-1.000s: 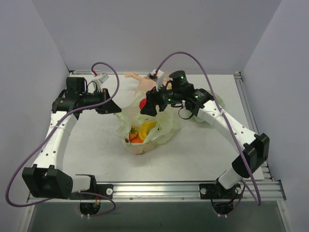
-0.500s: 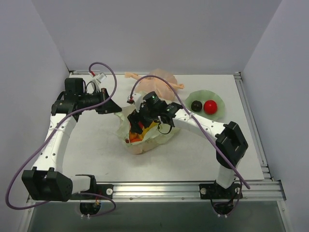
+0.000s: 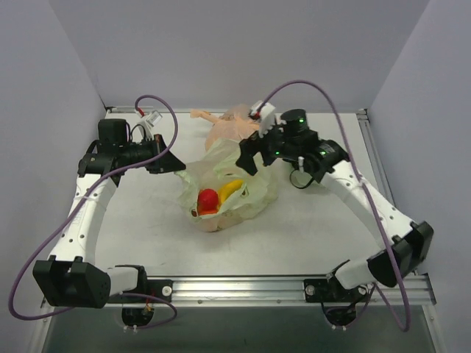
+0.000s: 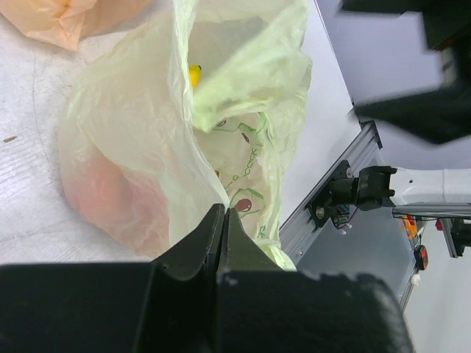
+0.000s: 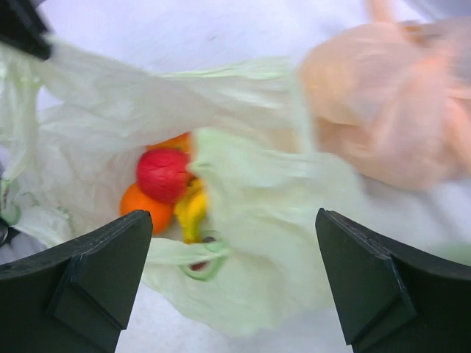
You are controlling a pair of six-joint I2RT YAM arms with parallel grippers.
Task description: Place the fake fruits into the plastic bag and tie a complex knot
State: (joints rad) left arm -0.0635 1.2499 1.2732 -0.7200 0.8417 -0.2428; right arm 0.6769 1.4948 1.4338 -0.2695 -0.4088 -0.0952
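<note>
Top external view: right hand [image 3: 247, 153] is hanging above the far rim of the pale green translucent plastic bag [image 3: 250, 202], fingers spread wide and carrying nothing. One second ago it was holding a red fruit over the bag, and half a second ago it was reaching down into the mouth. The round red plastic fruit [image 3: 208, 199] is now lying inside the bag, touching the yellow plastic bananas [image 3: 230, 189].

Right wrist view: the wide-spread fingers are framing the open mouth. The red fruit [image 5: 163, 174] is sitting on top of the round orange plastic fruit [image 5: 140, 207], with the bananas [image 5: 193, 211] just beside both.

Left wrist view: left hand [image 4: 222, 224] has its fingers pressed together and seems to be pinching the near-left rim of the bag [image 4: 147, 147], keeping the mouth lifted.

Judgement: one more drop is done and loading is well along. The right forearm is covering the far right of the tabletop, so I cannot tell whether more fruit is waiting there. The knot is not yet started.

Surface and room: the white tabletop [image 3: 140, 213] is carrying the bag at its centre. A peach-orange translucent knotted bag [image 3: 227, 129] is lying just behind, touching the green bag. Plain pale walls [image 3: 221, 51] are enclosing three sides. An aluminium rail [image 3: 243, 283] is running along the near edge.
</note>
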